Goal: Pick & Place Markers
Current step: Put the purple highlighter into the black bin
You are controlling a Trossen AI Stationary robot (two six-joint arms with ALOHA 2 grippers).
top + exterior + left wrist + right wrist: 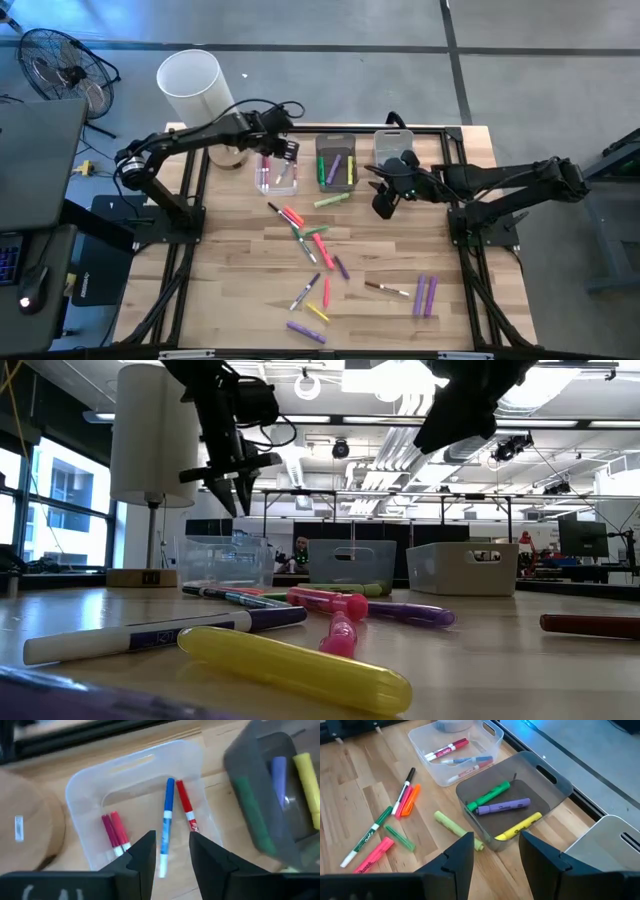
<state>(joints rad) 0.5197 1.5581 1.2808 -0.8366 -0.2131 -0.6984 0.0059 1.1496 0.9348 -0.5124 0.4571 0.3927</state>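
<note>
Several markers (312,243) in pink, green, red, yellow and purple lie scattered on the wooden table. My left gripper (172,855) hangs open above the clear bin (130,762) at the far left, fingers pointing down (232,495). In that bin lie a blue marker (166,820) and three red ones (186,807). My right gripper (496,855) is open and empty, in the air right of the grey bin (540,775). That bin holds a green, a purple and a yellow marker. A light green marker (457,830) lies on the table beside it.
A third, whitish bin (393,145) stands right of the grey one at the far edge. A white cylinder on a round wooden base (190,85) stands at the far left corner. Two purple markers (425,295) and a dark one (385,289) lie near right.
</note>
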